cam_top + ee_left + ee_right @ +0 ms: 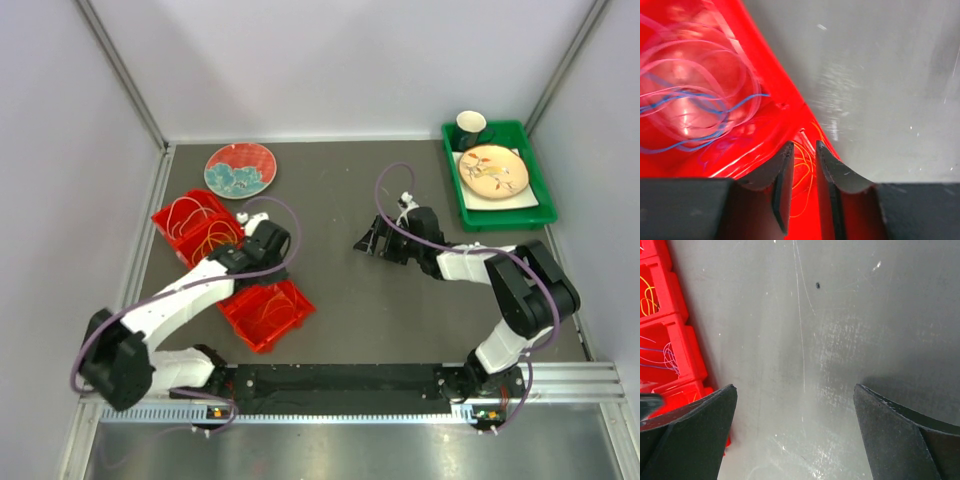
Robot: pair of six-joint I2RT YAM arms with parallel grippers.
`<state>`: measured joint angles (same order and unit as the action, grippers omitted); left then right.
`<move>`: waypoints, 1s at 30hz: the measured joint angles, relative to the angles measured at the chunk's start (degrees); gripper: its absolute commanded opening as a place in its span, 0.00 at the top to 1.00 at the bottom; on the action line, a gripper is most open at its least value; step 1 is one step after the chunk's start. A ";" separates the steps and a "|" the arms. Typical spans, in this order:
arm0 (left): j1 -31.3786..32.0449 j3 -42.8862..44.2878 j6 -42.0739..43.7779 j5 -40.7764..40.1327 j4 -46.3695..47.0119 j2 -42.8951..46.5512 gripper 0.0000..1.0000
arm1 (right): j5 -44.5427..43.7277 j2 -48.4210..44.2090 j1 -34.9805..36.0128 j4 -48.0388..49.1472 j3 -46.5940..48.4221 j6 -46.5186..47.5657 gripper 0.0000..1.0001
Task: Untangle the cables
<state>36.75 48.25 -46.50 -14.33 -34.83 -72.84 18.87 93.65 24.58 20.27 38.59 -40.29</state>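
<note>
Now: untangling work at the red bin [765, 65], on the left side of the table [880, 75].
My left gripper [804, 146]: fingers stand close together with a thin gap. Orange cable strands [803, 172] show in that gap, but I cannot tell whether I am pinching any.
My right gripper [795, 389]: spread wide above the tabletop, holding nothing.
Cables: the orange strands lie directly below and between my left fingers, by the bin's wall. The blue cable [690, 148] and pale loops [700, 75] coil in the neighbouring bin, up and left of that hand.
Long axis: the orange strands run roughly along my fingers' length, not across them.
Nearer arm: my left, right on the tangle. My right is well apart, with the bins off to its left.
Next move, my judgement: lifting the orange strands falls to my left.
</note>
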 measured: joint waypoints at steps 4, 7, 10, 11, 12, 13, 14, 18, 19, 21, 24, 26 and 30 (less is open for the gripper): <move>-2.75 -1.57 -0.07 -3.52 -4.31 7.85 0.68 | 0.26 0.31 0.00 0.20 0.22 0.00 0.01; -3.48 -1.57 0.11 -3.65 -6.51 9.38 0.60 | 0.28 0.31 0.00 0.20 0.22 0.00 0.01; -2.10 -1.31 0.09 -2.64 -7.67 9.07 0.52 | 0.28 0.31 0.00 0.20 0.22 0.00 0.01; -1.36 -0.94 0.09 -2.47 -8.13 8.81 0.50 | 0.28 0.31 0.00 0.20 0.22 0.00 0.01; -0.50 -0.24 -0.04 -2.47 -8.76 8.35 0.47 | 0.28 0.31 0.00 0.20 0.22 0.00 0.01; 0.20 0.57 -0.04 -2.51 -9.22 7.72 0.45 | 0.28 0.31 0.00 0.20 0.22 0.00 0.01; 0.68 1.42 0.04 -2.69 -9.51 7.08 0.43 | 0.31 0.31 0.00 0.20 0.22 0.00 0.01; 1.25 4.11 0.57 -4.28 -10.69 5.86 0.40 | 0.31 0.31 0.00 0.20 0.22 0.00 0.01; 1.25 4.61 0.74 -4.98 -11.13 5.88 0.40 | 0.31 0.31 0.00 0.20 0.22 0.00 0.01; 1.25 5.22 1.11 -6.27 -11.91 5.88 0.40 | 0.31 0.31 0.00 0.20 0.22 0.00 0.01; 1.25 5.29 2.16 -7.30 -12.57 5.97 0.32 | 0.31 0.31 0.00 0.20 0.22 0.00 0.01; 1.25 5.31 3.28 -7.96 -12.90 5.99 0.19 | 0.33 0.31 0.00 0.20 0.22 0.00 0.01; 1.25 5.31 4.66 -9.81 -13.00 6.23 0.07 | 0.33 0.31 0.00 0.20 0.22 0.00 0.01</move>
<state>38.00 53.56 -41.85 -24.14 -47.83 -66.61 19.20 93.95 24.58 20.47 38.81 -40.29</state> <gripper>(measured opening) 0.874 0.987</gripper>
